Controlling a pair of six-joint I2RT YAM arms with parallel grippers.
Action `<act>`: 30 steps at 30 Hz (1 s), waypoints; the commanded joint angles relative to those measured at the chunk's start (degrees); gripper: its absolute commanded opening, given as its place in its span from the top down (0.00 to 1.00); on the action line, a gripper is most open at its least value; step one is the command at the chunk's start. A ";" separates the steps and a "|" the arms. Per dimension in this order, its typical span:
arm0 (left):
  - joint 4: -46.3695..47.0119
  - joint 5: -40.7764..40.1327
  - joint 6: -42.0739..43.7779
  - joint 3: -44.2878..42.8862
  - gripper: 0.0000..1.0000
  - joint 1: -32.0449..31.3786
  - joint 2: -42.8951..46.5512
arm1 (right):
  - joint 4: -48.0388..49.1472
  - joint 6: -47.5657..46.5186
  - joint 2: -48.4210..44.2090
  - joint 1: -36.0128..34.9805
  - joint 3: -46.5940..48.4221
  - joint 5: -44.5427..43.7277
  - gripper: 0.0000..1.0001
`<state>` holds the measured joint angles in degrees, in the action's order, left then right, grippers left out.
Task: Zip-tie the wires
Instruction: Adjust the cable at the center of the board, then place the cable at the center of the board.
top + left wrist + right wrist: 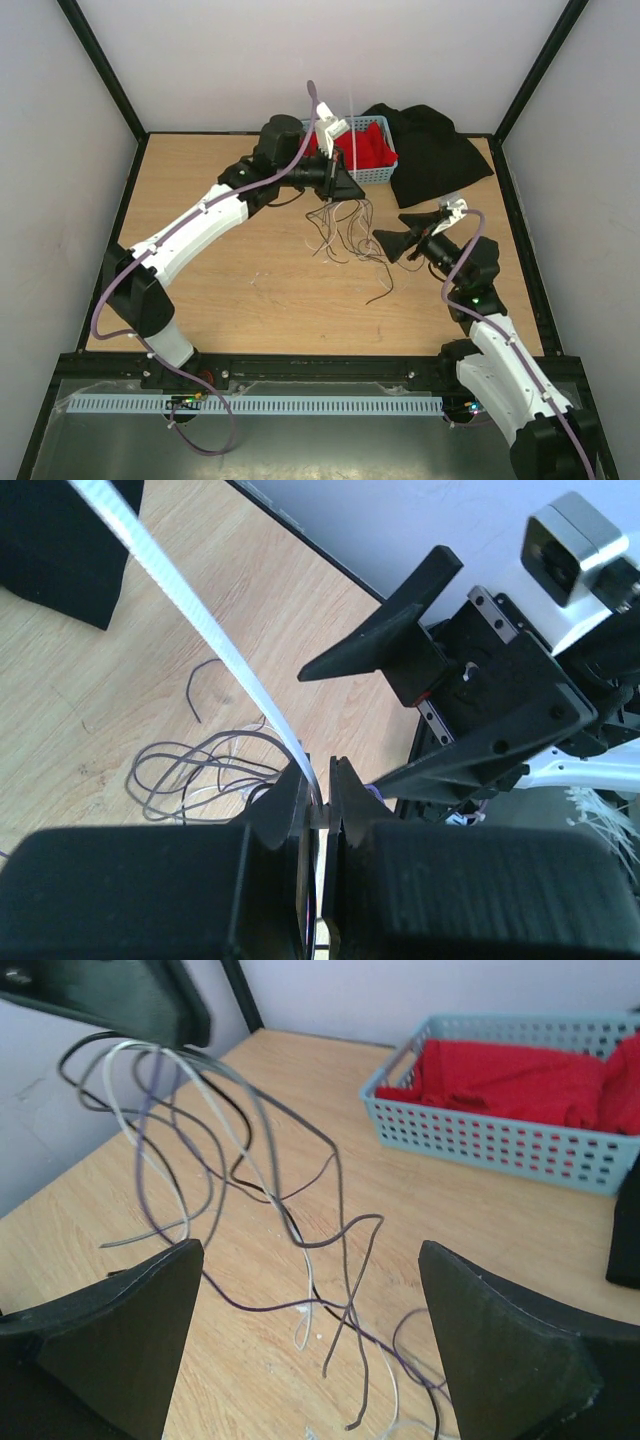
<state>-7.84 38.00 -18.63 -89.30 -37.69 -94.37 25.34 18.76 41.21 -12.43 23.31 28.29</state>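
The zip tie [215, 645] runs off the top edge of the left wrist view, and its lower end is hidden between the fingers [285, 802] of the left gripper [322, 780]. From the right wrist, the tops of the wires [250, 1180] vanish behind that gripper, which is blurred in the corner, and the picture's edge cuts off the basket [500, 1140].

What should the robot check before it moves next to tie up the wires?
1. Left gripper shut on the zip tie: ok.
2. Wires bunched and hanging from the left gripper: ok.
3. Right gripper open and empty, facing the wires: ok.
4. Zip tie looped round the wires: not ok, it sticks out straight.
5. Blue basket apart from the wires: ok.
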 commanded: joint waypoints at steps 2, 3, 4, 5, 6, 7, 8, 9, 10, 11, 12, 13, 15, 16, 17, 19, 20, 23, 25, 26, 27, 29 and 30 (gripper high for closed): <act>-5.94 -2.75 4.12 -6.46 1.00 -1.81 -1.37 | 15.38 -0.16 -2.29 -0.23 -3.51 6.08 0.01; -6.72 -3.13 4.60 -7.05 1.00 -1.93 -1.58 | 14.92 -0.72 -2.66 -0.24 -3.49 6.38 0.01; -7.10 -3.31 4.95 -7.47 1.00 -1.94 -1.76 | 13.96 -1.52 -3.29 -0.23 -3.18 5.99 0.01; -7.40 -3.59 5.15 -7.70 1.00 -2.02 -1.89 | 12.52 -2.24 -4.17 -0.23 -2.96 4.79 0.01; -7.82 -3.96 5.42 -8.00 1.00 -2.03 -1.97 | 11.54 -2.91 -5.24 -0.23 -2.80 3.23 0.01; -8.32 -4.44 5.89 -8.31 1.00 -2.08 -2.03 | 11.07 -3.28 -6.41 -0.23 -2.83 1.70 0.01; -8.98 -4.98 6.34 -8.60 1.00 -2.11 -2.16 | 10.93 -3.37 -7.47 -0.25 -2.79 0.47 0.01; -10.14 -5.44 6.93 -9.00 1.00 -2.12 -2.40 | 11.26 -3.38 -8.47 -0.26 -2.57 0.02 0.01; -10.96 -5.80 7.66 -9.42 1.00 -2.20 -2.58 | 11.30 -3.26 -8.99 -0.23 -1.84 0.36 0.01; -11.37 -6.17 8.03 -9.63 1.00 -2.27 -2.76 | 11.23 -3.15 -9.00 -0.23 -1.09 2.11 0.01; -11.37 -6.33 8.08 -9.71 1.00 -2.30 -2.83 | 11.10 -3.00 -8.54 -0.31 -0.22 3.81 0.01; -11.34 -6.31 8.21 -9.83 1.00 -2.36 -2.96 | 11.19 -2.89 -7.93 -0.50 0.34 5.38 0.01; -11.33 -5.95 8.11 -10.33 1.00 -2.53 -3.13 | 11.14 -2.56 -6.22 -1.40 0.93 5.60 0.01; -11.36 -5.80 8.09 -10.51 1.00 -2.62 -3.17 | 11.32 -2.63 -5.61 -1.97 0.89 4.85 0.01; -11.35 -5.79 7.93 -10.62 1.00 -2.77 -3.19 | 11.76 -2.83 -4.95 -2.71 0.63 3.90 0.01; -11.28 -5.90 7.84 -10.51 1.00 -3.05 -2.92 | 14.00 -3.60 -3.96 -4.55 -0.10 2.02 0.01; -11.32 -6.06 7.71 -10.42 1.00 -3.15 -2.71 | 14.77 -4.14 -3.22 -5.73 -0.11 0.98 0.01; -11.31 -6.48 6.73 -10.00 1.00 -3.26 -2.18 | 15.04 -6.78 0.33 -9.58 0.93 -2.89 0.01; -11.13 -6.82 5.69 -9.50 1.00 -3.41 -1.67 | 16.95 -7.20 2.78 -10.90 0.80 -5.26 0.01; -10.82 -7.11 5.13 -9.07 1.00 -3.56 -1.31 | 19.06 -6.98 3.90 -11.51 0.29 -6.46 0.01; -10.47 -7.45 4.63 -8.57 1.00 -3.67 -1.01 | 21.29 -7.02 5.09 -12.17 -0.20 -7.98 0.01; -10.18 -8.32 3.55 -7.84 1.00 -3.87 -0.50 | 23.98 -8.10 7.00 -13.44 -1.01 -12.27 0.01; -10.27 -8.87 2.93 -7.58 1.00 -3.96 -0.17 | 26.13 -8.71 7.84 -14.18 -1.73 -14.81 0.01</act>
<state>-19.22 30.85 -13.21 -97.51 -41.06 -97.36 41.32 12.71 46.98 -24.56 22.70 22.48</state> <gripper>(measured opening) 0.081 0.993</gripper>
